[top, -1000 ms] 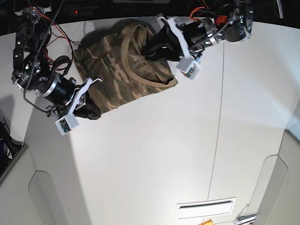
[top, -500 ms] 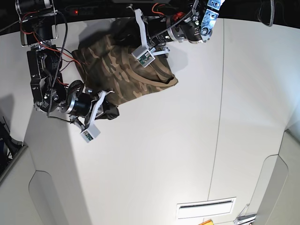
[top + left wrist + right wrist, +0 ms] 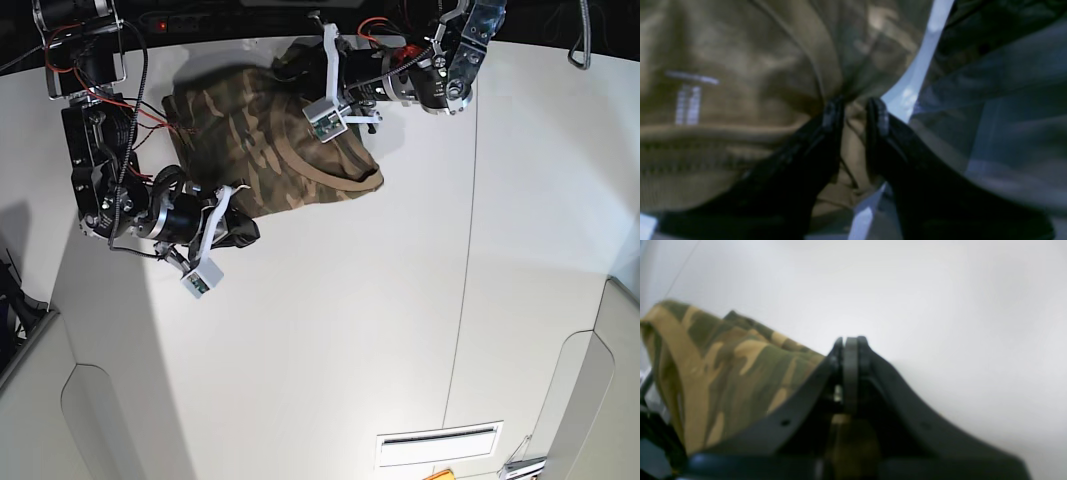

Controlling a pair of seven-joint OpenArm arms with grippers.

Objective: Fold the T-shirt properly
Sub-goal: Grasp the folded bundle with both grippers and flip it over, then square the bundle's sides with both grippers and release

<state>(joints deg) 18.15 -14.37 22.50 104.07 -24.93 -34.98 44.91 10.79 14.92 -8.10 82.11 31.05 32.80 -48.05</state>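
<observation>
So the T-shirt (image 3: 265, 140) is sitting bunched up at the far end of the white surface (image 3: 400, 300), folded over itself with the tan collar (image 3: 340, 178) curving along its near edge. Up close in the left wrist view, the left fingers (image 3: 855, 110) are pinching a gathered bit of the shirt's cloth between their tips, so they're closed on the fabric with only a narrow gap where the cloth is sitting, and you can make out a small pale label (image 3: 690, 100) off to one side, though it's all pretty blurry. In the base view that left arm (image 3: 420, 75) is reaching in from the far side over the top of the shirt. The right fingers (image 3: 850, 346) are pressed fully together, tips touching, and I can't really say if any cloth is caught between them; the camo fabric is lying just beside and under them, with bare white surface beyond. In the base view the right arm (image 3: 150, 215) is sitting at the shirt's near corner, held well above the surface.
</observation>
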